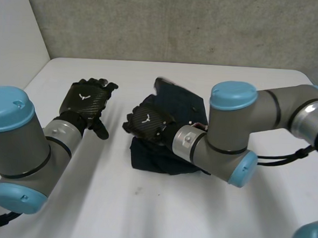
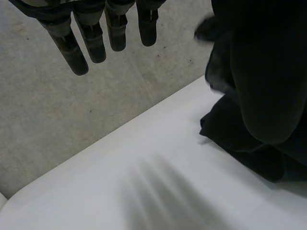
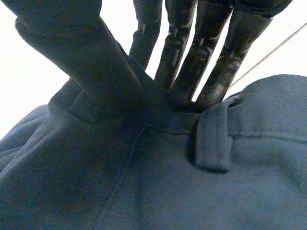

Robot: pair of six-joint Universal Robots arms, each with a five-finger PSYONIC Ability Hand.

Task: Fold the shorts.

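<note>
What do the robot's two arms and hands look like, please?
The left arm and right arm are thick grey tubes with rounded joints closed by light-blue caps. The left hand and right hand are black, with a woven carbon-like pattern and a small white emblem on the back; the fingers are slim and dark.

The shorts (image 1: 179,101) are a plain dark navy blue, stitched in the same blue; in the left wrist view they look nearly black. On them is a small pinkish-red patch (image 1: 200,125), perhaps a label. The table (image 1: 142,215) is plain white. The left hand (image 1: 85,103) and the right hand (image 1: 148,124) are black with a fine woven sheen, each with a small white mark on its back. The left arm (image 1: 55,139) and right arm (image 1: 273,110) are grey with light-blue caps (image 1: 233,95). The wall (image 1: 181,23) is speckled grey.
</note>
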